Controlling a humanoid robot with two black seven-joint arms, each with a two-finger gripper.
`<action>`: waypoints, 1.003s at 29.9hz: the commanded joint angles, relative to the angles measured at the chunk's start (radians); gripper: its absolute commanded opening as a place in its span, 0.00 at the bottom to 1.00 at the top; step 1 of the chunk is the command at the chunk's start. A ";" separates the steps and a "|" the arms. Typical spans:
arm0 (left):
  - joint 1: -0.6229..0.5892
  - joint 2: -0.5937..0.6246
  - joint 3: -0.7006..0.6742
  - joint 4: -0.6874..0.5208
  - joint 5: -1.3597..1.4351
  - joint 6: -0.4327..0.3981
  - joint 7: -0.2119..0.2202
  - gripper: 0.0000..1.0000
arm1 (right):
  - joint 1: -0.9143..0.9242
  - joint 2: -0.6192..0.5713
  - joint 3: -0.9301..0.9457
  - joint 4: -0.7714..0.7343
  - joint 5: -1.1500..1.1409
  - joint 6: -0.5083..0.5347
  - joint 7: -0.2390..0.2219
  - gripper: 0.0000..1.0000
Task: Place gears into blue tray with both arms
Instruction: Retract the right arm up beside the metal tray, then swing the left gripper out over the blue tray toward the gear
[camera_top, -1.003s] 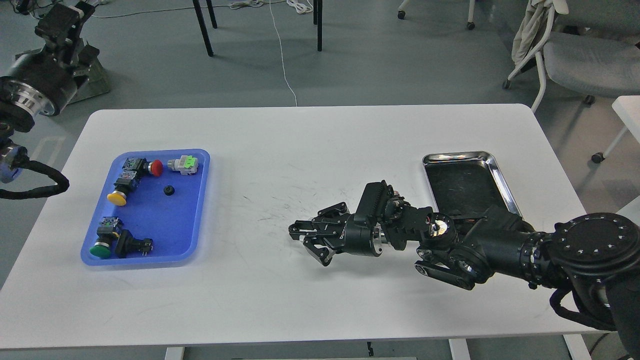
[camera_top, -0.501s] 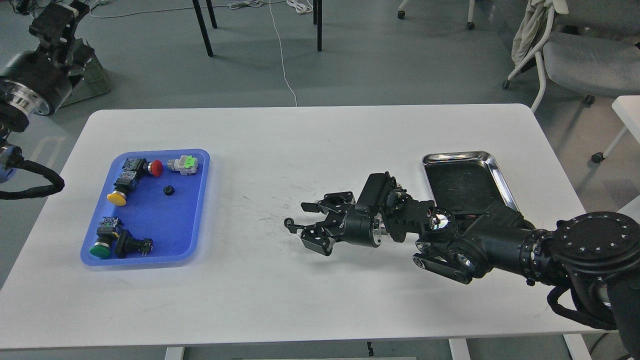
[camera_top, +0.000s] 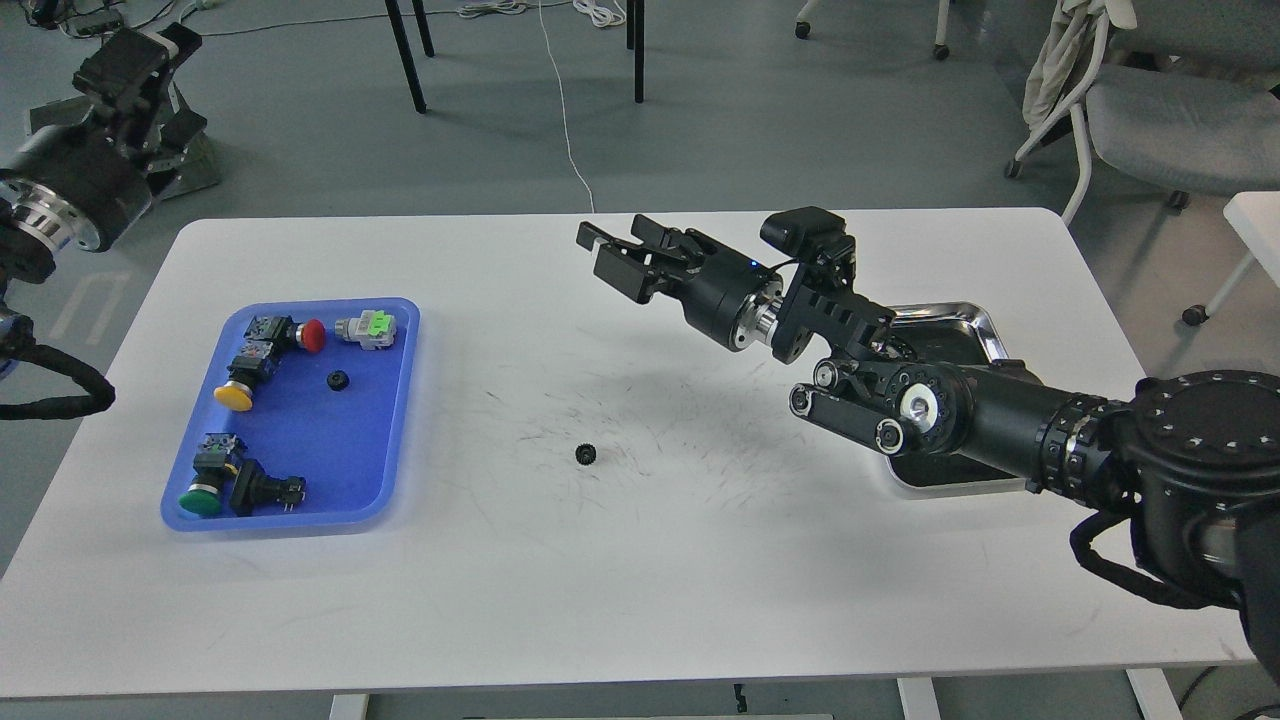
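One small black gear (camera_top: 586, 455) lies alone on the white table near its middle. A second gear (camera_top: 338, 380) rests inside the blue tray (camera_top: 400, 400) at the left, among push-button switches. My right gripper (camera_top: 607, 241) hangs open and empty high above the table's middle, well up and back from the loose gear. My left gripper (camera_top: 135, 62) is raised off the table's far-left corner; its fingers are too dark and end-on to tell apart.
A shiny steel tray (camera_top: 975, 320) with black lining sits at the right, partly under my right arm. Switches with red (camera_top: 312, 336), yellow (camera_top: 233, 397) and green (camera_top: 201, 499) caps fill the blue tray. Chairs and cables stand on the floor beyond the table.
My right gripper opened, left the gear on the table's middle, then rose and swung back toward the far side. The left arm shifted slightly.
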 joint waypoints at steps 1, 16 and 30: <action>0.003 0.035 0.005 -0.072 0.046 0.010 0.000 0.99 | 0.025 -0.078 0.032 0.001 0.120 0.006 0.000 0.88; 0.004 0.135 0.077 -0.365 0.282 0.031 0.000 0.99 | 0.028 -0.373 0.117 -0.012 0.596 0.213 -0.124 0.89; 0.006 0.159 0.115 -0.513 0.687 0.027 0.000 0.99 | -0.054 -0.534 0.086 0.009 0.811 0.530 -0.219 0.93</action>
